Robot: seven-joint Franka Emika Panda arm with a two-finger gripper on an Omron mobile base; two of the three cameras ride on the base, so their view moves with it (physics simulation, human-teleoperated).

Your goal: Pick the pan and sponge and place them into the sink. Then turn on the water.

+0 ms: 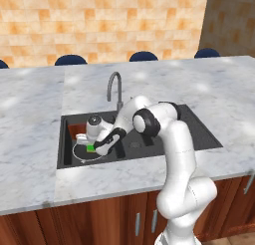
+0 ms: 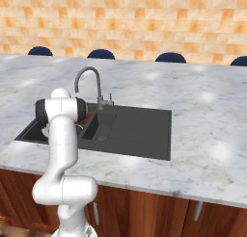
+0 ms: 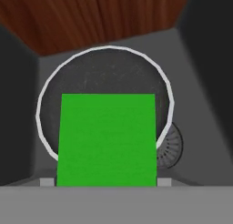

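White marble counter (image 1: 35, 139); dark sink (image 1: 196, 132) set near its front edge, gooseneck faucet (image 1: 115, 89) at the sink's back rim.

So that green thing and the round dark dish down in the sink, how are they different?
The sponge is bright green, while the pan is dark grey-black with a thin silvery rim. The sponge is a flat rectangle; the pan is round. The sponge is clearly smaller in outline than the pan, whose rim shows around it on three sides. The pan is down inside the basin of the sink; the sponge is held in the gripper above it.
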